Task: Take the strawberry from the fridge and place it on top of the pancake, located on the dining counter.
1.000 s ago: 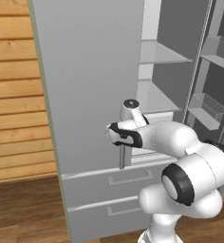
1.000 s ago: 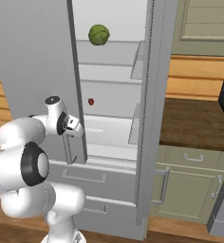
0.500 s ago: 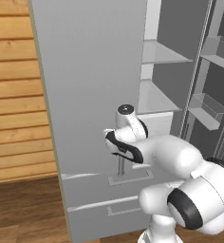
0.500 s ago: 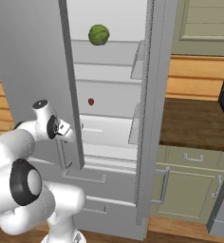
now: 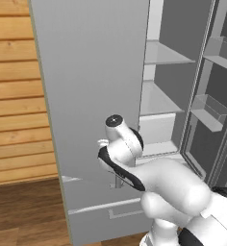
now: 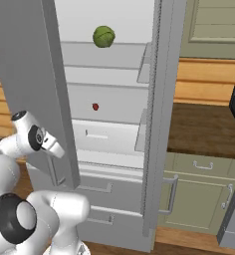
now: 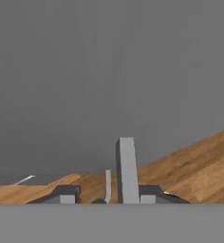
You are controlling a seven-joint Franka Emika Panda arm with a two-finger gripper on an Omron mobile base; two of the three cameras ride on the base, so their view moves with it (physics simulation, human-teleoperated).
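The fridge (image 6: 25, 74) stands with its left door (image 5: 96, 81) swung out toward me. The tiny red strawberry (image 6: 95, 106) lies on a white middle shelf inside. My gripper (image 7: 109, 197) is open around the left door's vertical bar handle (image 7: 126, 166), which runs up between the two fingertips in the hand view. From the base, the gripper (image 5: 116, 178) shows low on the door's front face, well left of and below the strawberry; the gripper (image 6: 54, 152) sits at the door's edge. The pancake and the dining counter are out of view.
A round green leafy ball (image 6: 103, 36) sits on the upper shelf. Two lower drawers (image 6: 97, 187) lie below the shelves. The right door (image 5: 216, 115) stands open with bins. A brown countertop (image 6: 204, 129) over pale cabinets flanks the fridge's right side; wood-panelled wall on the left.
My hand has drawn back toward the base with the handle in it, and the left door has swung a little wider open. The strawberry has not moved.
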